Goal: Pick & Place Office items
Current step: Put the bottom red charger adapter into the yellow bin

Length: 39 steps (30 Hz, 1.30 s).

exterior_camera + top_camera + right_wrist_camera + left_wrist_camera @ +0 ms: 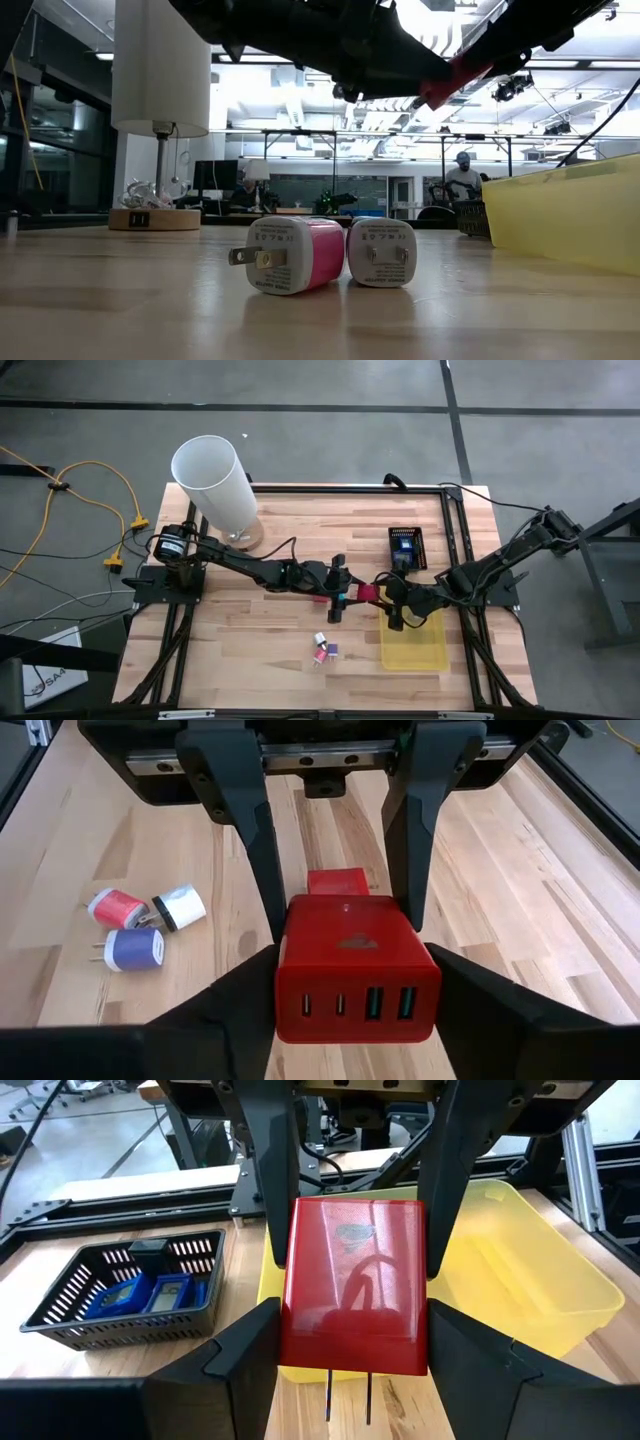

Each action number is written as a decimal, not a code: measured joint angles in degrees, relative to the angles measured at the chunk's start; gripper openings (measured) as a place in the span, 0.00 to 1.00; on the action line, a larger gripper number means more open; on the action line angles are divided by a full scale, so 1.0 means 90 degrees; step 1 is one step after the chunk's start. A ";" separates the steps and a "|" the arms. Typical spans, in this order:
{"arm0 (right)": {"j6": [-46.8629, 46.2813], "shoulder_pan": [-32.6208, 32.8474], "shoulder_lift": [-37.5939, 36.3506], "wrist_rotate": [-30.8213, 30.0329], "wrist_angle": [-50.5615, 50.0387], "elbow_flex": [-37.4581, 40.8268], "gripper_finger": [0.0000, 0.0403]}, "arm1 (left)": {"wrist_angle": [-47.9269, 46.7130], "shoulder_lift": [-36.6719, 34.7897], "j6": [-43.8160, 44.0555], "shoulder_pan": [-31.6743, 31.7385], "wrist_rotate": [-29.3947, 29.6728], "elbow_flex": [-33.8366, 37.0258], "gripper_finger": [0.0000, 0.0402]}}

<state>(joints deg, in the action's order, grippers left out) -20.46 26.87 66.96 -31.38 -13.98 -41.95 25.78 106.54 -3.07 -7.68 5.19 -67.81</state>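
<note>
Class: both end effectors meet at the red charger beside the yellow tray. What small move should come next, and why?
Probably the left end effector should let go: both it and the right end effector clasp the red charger, with the yellow tray on the right arm's side.

charger (366,593) between both grippers | tray (413,650) right | basket (407,547) behind

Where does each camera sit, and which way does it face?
High: above, looking down on the table; both arms show.
Low: at tabletop height, facing the pink charger; arms overhead.
Left wrist: on left arm, facing yellow tray; left gripper holds red charger.
Right wrist: opposite way; right gripper holds it too.
Both wrist views share the charger.
</note>
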 joint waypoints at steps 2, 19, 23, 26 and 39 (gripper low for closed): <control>0.0044 0.0000 0.0000 0.0000 0.0002 0.0000 0.52 | -0.0005 0.0000 -0.0014 0.0000 0.0017 0.0000 0.52; 0.0159 -0.0002 0.0000 0.0038 0.0015 0.0000 0.50 | 0.0005 0.0002 -0.0042 0.0000 -0.0014 0.0002 0.59; 0.0159 -0.0002 0.0000 0.0073 -0.0022 -0.0002 0.50 | 0.0023 0.0002 -0.0110 -0.0025 -0.0013 0.0002 0.64; 0.0152 -0.0002 0.0000 0.0200 -0.0012 -0.0002 0.49 | 0.0033 0.0002 -0.0134 -0.0058 -0.0012 0.0002 0.68; 0.0064 0.0000 0.0000 0.0253 -0.0018 -0.0002 0.49 | 0.0173 0.0002 -0.0177 -0.0133 -0.0010 0.0002 0.73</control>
<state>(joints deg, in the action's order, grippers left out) -19.88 26.87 66.96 -29.10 -14.14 -41.98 27.34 106.56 -4.66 -8.88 5.10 -67.79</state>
